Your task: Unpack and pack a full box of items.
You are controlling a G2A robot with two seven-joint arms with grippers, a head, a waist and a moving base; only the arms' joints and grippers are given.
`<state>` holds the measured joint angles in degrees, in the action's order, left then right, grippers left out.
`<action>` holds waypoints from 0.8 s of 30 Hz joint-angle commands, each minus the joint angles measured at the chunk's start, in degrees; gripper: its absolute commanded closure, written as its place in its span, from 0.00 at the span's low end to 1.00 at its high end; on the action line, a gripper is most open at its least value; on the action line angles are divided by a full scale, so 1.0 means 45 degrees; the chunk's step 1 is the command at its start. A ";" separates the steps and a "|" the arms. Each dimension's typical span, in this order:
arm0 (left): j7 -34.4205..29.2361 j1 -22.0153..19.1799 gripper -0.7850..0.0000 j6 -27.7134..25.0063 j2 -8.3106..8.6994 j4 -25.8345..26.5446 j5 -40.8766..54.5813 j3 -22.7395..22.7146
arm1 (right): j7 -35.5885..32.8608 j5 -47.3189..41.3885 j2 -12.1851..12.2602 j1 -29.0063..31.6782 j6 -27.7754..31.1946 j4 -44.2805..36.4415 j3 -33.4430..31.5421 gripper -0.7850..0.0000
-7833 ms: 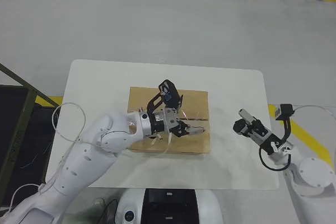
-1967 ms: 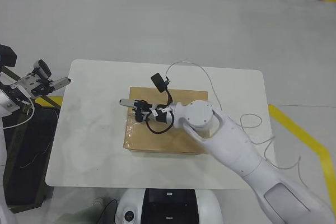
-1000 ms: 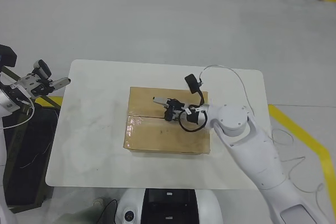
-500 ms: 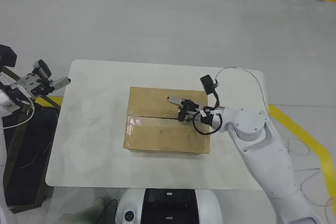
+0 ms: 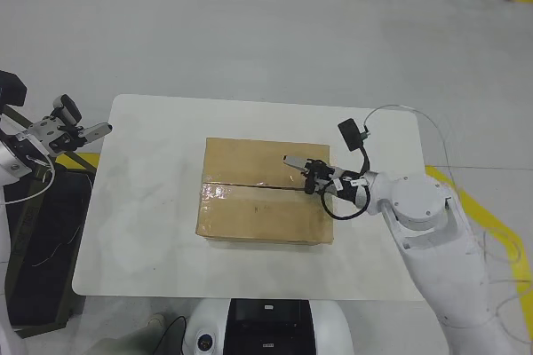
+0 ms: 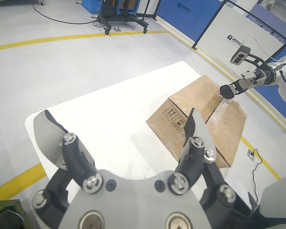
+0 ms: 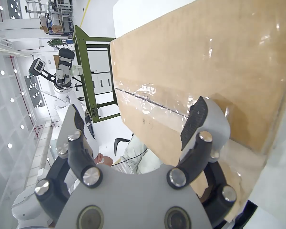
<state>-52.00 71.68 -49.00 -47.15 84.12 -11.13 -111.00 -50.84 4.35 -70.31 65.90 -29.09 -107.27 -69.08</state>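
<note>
Closed cardboard box at the middle of the white table, contents hidden under taped flaps, right gripper low over the box's right end by the seam, fingers spread and empty, left gripper off the far-left corner, likewise spread, empty

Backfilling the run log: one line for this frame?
cardboard box closed, taped, table centre | right gripper jaws open over seam, right end | left gripper jaws open, empty, beyond table's left edge

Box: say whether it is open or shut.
Shut. Both flaps of the box lie flat, meeting at a seam under shiny tape; whether the tape is cut, cannot tell.
</note>
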 commanded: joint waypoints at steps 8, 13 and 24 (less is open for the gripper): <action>0.0000 0.0000 0.00 0.0000 0.0000 0.0000 0.0000 0.0000 | -0.0348 0.0852 0.0293 0.0373 -0.0499 -0.0543 -0.0614 0.00; 0.0000 0.0000 0.00 0.0000 0.0000 0.0000 0.0000 0.0000 | -0.0371 0.1177 0.0474 0.0723 -0.0695 -0.1024 -0.1331 0.00; 0.0000 0.0000 0.00 0.0000 0.0000 0.0000 0.0000 0.0000 | -0.0125 0.1329 0.0730 0.1274 -0.0806 -0.1849 -0.2391 0.00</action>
<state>-52.00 71.68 -49.00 -47.15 84.12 -11.13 -111.00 -51.71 10.71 -67.06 71.44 -32.99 -114.90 -79.72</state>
